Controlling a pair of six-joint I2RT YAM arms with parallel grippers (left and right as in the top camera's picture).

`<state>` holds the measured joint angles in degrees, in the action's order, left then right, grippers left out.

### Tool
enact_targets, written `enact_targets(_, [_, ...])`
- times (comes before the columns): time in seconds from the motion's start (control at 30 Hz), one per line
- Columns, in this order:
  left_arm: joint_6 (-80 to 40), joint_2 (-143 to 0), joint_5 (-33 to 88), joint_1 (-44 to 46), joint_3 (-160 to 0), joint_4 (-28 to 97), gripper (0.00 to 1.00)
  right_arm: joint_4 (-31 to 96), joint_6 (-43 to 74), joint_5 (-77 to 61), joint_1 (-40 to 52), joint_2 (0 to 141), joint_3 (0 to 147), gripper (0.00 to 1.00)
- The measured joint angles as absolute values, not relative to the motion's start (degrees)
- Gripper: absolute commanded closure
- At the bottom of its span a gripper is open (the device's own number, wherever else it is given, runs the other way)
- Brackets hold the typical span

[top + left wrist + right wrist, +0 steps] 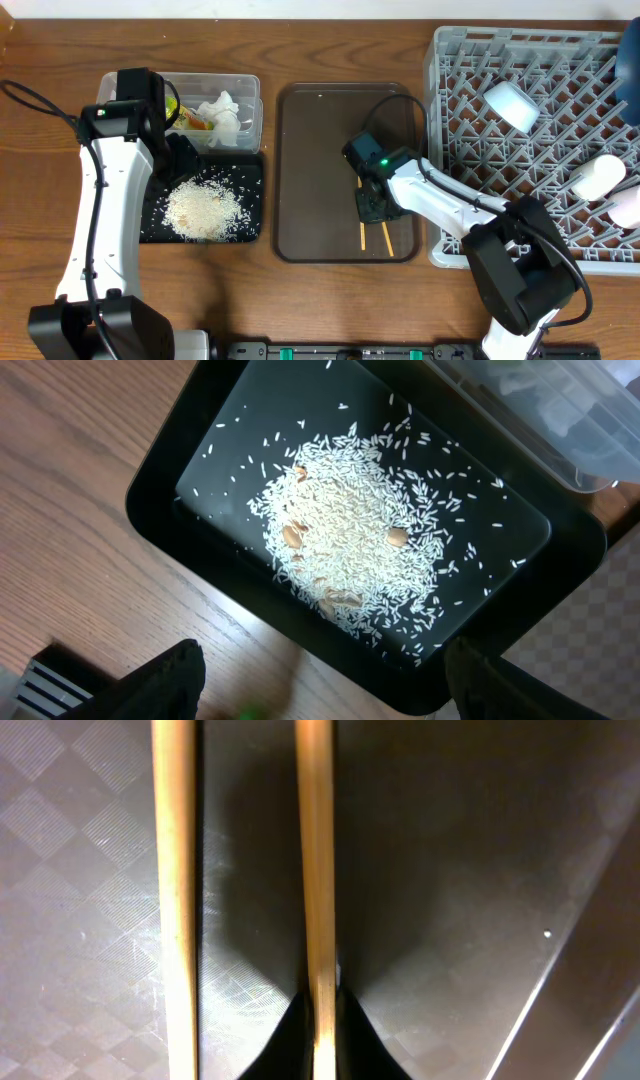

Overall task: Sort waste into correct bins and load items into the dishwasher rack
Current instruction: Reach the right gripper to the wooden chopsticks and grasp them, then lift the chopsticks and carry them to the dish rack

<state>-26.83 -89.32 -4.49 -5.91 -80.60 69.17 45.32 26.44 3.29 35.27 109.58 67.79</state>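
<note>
Right wrist view: right fingers (pixel 285 1062), barely visible, apparently tight on one chopstick (pixel 315 870); left wrist view: left fingers (pixel 165 680) apart, cut off.

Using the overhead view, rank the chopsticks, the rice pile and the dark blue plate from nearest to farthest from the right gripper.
From the right gripper:
1. chopsticks, right at it, one pinched in its jaws.
2. rice pile, off to the left in the black tray.
3. dark blue plate, at the rack's far right edge.

Overhead: bright, even light, sharp, soft shadows on table (pixel 300 40). Left wrist: rice (pixel 350 550) sharp, left tool (pixel 330 685) blurred. Right wrist: dim, chopsticks (pixel 315 870) soft-focus, dark shadow fanning from right tool (pixel 318 1045).
</note>
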Motion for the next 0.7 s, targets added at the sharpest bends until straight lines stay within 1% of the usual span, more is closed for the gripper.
enact_targets(0.2, [-26.81, -89.32, -4.49, -5.91, -80.60, 69.17, 0.20, 47.79, 26.02, 2.28, 33.82, 110.13, 69.73, 0.99])
enact_targets(0.33, [-26.81, -89.32, -4.49, -5.91, -80.60, 69.17, 0.20, 51.24, 23.77, 1.89, 30.74, 110.06, 74.28, 0.99])
enact_targets(0.5, [-26.81, -89.32, -4.49, -5.91, -80.60, 69.17, 0.21, 54.70, 20.40, 1.67, 24.36, 106.39, 81.23, 0.99])
enact_targets(0.7, [-26.81, -89.32, -4.49, -5.91, -80.60, 69.14, 0.21, 58.24, 17.41, 1.74, 15.94, 99.18, 83.85, 0.99])
